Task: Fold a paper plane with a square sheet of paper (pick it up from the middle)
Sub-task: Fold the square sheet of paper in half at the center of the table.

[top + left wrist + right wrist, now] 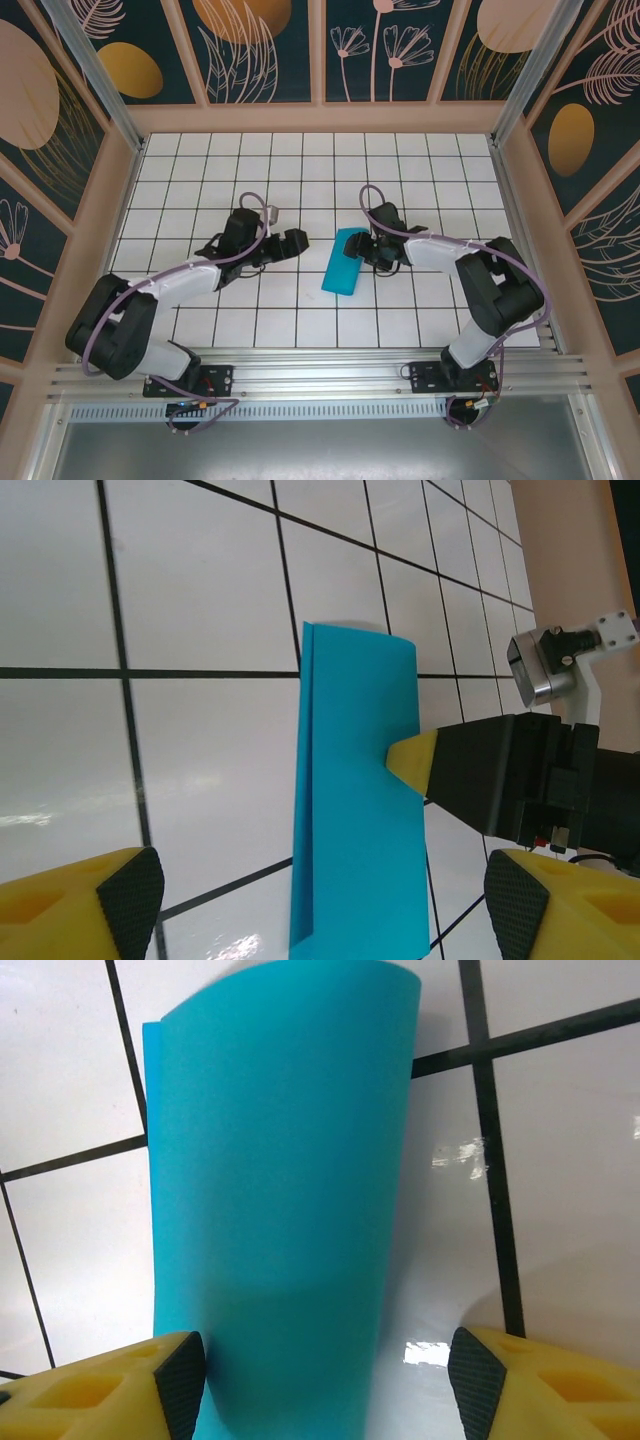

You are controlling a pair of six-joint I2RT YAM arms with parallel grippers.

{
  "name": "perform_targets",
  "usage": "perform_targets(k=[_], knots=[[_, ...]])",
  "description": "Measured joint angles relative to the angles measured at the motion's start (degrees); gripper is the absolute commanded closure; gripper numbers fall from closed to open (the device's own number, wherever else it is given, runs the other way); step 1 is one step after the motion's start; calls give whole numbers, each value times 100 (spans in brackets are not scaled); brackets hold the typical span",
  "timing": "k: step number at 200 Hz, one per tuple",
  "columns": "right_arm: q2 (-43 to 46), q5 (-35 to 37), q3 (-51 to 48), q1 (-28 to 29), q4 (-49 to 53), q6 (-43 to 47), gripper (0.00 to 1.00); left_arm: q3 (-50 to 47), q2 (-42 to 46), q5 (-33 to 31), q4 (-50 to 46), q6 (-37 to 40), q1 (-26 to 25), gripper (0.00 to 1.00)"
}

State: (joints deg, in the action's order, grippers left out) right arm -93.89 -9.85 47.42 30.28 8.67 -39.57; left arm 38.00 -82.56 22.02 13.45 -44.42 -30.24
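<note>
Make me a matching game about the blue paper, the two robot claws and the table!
Things:
1. blue paper
2. left gripper
3. right gripper
4. table

Descriptions:
A. white with black grid lines
B. open, at the paper's right edge
C. folded over, lying on the tiles
D. open, left of the paper, not touching it

Pairs: 1-C, 2-D, 3-B, 4-A

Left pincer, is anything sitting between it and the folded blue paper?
Nothing visible: only bare tile lies between the left pincer and the folded blue paper. The right pincer sits at the paper's far edge.
</note>
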Motion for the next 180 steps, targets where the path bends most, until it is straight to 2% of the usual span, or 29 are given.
perform_targets(k=[50,115,180], knots=[[57,-81,-170,-61,-254,9,29,334,-568,-22,0,-2,-203,15],[22,-229,-168,-105,-275,245,26,549,-778,-44,4,-22,-232,15],[-170,-208,151,-105,164,350,25,595,-1014,-61,7,-87,-236,18]])
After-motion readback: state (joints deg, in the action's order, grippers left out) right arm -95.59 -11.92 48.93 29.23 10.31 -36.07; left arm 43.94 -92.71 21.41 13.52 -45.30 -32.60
